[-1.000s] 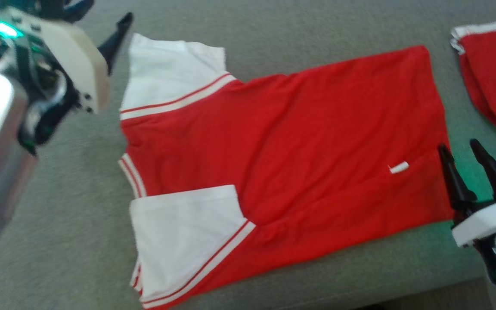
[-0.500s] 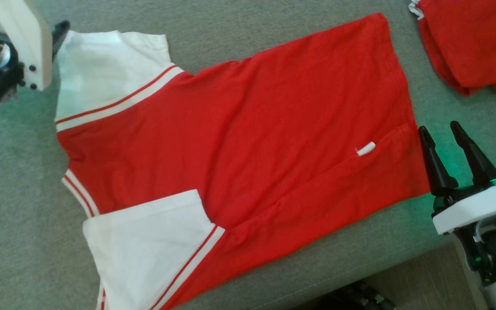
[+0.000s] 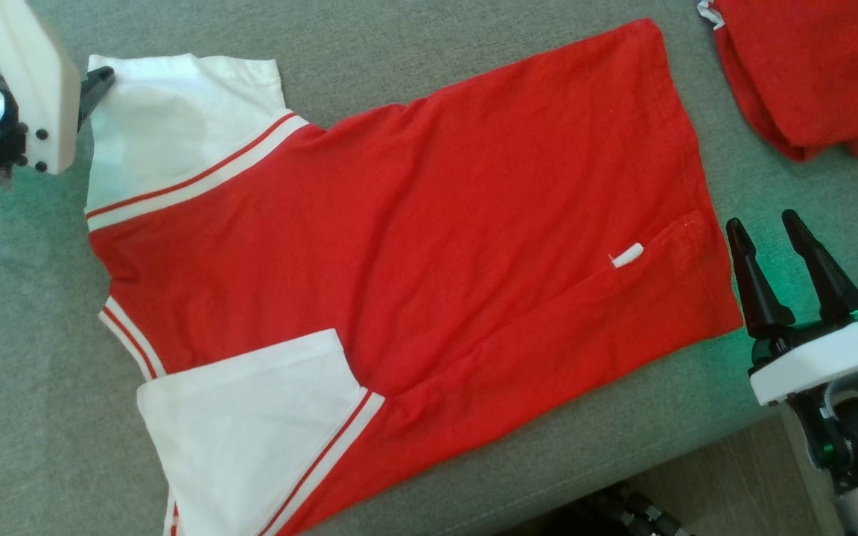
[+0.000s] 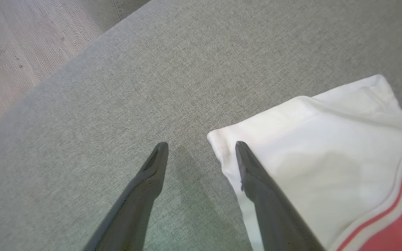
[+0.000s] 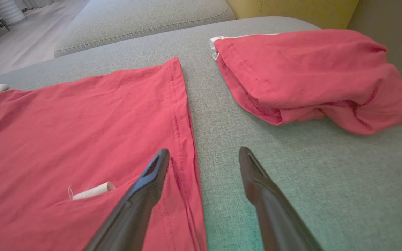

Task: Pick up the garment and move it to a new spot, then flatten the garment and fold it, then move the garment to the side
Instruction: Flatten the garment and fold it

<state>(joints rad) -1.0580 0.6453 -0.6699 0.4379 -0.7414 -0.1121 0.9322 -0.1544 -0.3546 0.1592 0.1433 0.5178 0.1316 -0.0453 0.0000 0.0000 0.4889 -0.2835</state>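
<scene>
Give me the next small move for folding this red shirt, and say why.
Probably lower both open tools and pinch the edges they straddle: the left tool sits at the corner of the white sleeve, the right tool at the hem, and the shirt lies flat, one side already folded in, on the grey cushion.

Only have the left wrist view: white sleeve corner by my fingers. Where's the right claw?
Observer: Right claw is open at the shirt hem, the opposite end from your sleeve.
Operator: Holding anything?
Observer: No. One finger is over the hem, the other over bare cushion.
Operator: Anything else on the cushion?
Observer: A second red garment, loosely folded, lying apart beyond the hem.
</scene>
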